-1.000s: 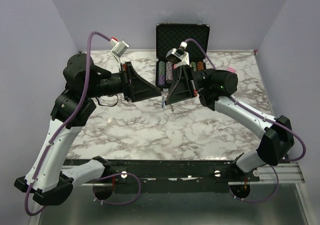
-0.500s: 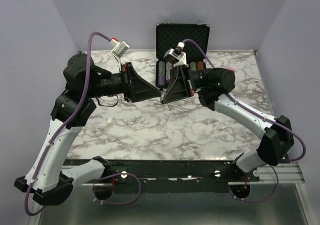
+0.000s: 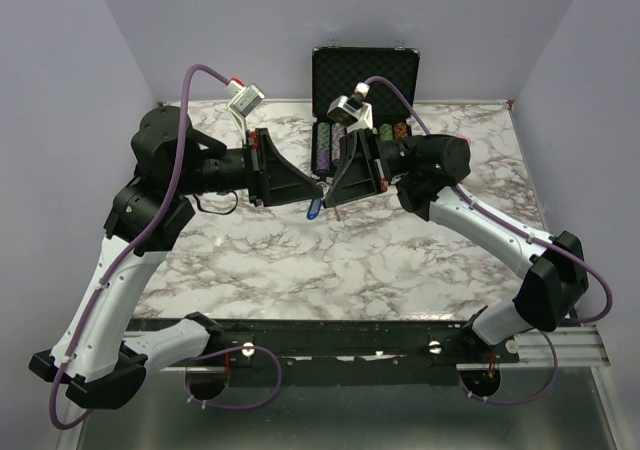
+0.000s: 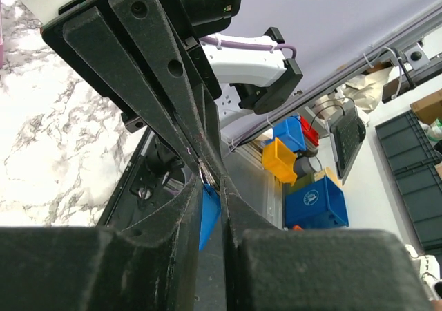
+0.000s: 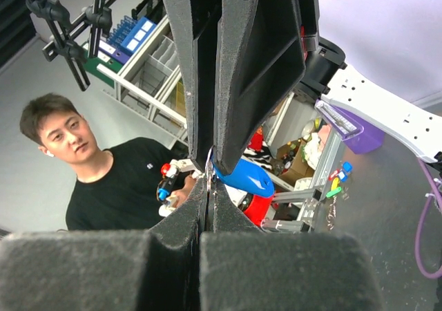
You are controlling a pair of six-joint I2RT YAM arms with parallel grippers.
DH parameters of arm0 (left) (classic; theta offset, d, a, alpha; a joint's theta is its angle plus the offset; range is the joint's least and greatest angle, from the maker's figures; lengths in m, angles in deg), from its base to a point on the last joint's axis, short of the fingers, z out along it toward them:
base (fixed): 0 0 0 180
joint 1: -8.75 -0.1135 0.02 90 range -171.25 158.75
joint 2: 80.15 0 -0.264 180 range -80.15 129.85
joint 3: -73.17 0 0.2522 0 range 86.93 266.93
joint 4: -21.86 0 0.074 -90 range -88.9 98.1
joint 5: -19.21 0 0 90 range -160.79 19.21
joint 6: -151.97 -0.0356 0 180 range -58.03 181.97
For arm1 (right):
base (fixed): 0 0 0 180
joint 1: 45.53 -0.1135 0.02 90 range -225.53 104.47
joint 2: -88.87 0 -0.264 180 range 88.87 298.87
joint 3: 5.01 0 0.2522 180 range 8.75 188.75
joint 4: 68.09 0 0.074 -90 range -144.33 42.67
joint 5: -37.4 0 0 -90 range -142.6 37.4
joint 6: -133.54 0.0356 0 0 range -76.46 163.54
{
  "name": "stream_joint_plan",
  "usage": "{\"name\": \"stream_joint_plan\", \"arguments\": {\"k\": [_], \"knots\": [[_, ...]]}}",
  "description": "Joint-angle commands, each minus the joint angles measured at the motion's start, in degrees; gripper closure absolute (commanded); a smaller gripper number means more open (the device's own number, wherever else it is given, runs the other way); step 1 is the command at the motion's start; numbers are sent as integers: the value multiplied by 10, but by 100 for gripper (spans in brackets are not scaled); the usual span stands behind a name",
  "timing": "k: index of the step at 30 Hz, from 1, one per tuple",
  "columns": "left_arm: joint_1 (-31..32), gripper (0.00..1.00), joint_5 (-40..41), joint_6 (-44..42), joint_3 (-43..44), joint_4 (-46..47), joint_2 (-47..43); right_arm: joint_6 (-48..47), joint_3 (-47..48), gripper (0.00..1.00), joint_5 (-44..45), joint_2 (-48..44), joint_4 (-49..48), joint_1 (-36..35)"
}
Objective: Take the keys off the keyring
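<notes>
My two grippers meet tip to tip above the middle of the marble table [image 3: 300, 260]. The right gripper [image 3: 331, 198] [image 5: 210, 180] is shut on the thin silvery keyring [image 5: 209, 160], which runs up into the left fingers [image 5: 255, 62]. The left gripper [image 3: 320, 183] [image 4: 210, 176] has its fingers drawn close together, with the keyring [image 4: 204, 173] and the top of the blue key [image 4: 208, 214] tag between them. The tag [image 3: 314, 208] hangs just below the tips and sticks out sideways in the right wrist view [image 5: 245, 177].
An open black chip case [image 3: 364, 75] stands at the back, with rows of chips [image 3: 330, 145] right behind the grippers. A pink object [image 3: 461, 136] lies at the back right. A person [image 5: 103, 180] sits beyond the table.
The left fingers have closed in. The right gripper has moved slightly closer to the left one. The blue key tag now hangs in plain sight below the tips.
</notes>
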Motion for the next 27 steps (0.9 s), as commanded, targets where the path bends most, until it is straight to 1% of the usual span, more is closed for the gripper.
{"name": "stream_joint_plan", "arguments": {"k": [1,5,6,9,10,13,15,16,17,18,19,21,22,23,24,27], "knots": [[7,77,-21,-5,9,-4,4,-16,22,99,-10,-3,5,-5],[8,80,-21,-9,12,-7,5,-18,22,99,-11,-4,10,-5],[8,83,-20,-10,11,-9,6,-20,22,99,-11,-5,12,-5],[8,98,-16,-14,12,-20,8,-28,22,99,-11,-8,25,-5],[8,100,-13,-16,12,-23,9,-31,22,99,-9,-9,26,-5],[8,100,-4,-17,14,-36,11,-42,22,99,-7,-11,41,-5],[8,100,7,-15,16,-40,12,-65,25,98,-4,-13,70,-5],[8,100,11,-11,18,-41,13,-77,26,93,-2,-15,89,-5],[8,100,17,-7,20,-41,13,-92,28,81,2,-16,108,-5],[8,100,23,-3,22,-37,14,-105,29,68,5,-18,125,-5],[8,100,27,4,23,-32,14,-121,31,62,10,-21,145,-5],[8,100,35,18,22,-17,13,-163,39,55,20,-26,202,-4],[8,100,39,25,22,-10,13,-191,46,53,31,-30,237,-4],[7,100,43,33,21,-5,12,-222,55,53,40,-32,287,-5],[6,100,47,41,20,2,11,-247,60,53,51,-37,317,-5],[1,100,61,58,16,18,8,-287,65,51,93,-49,361,-5]]}}
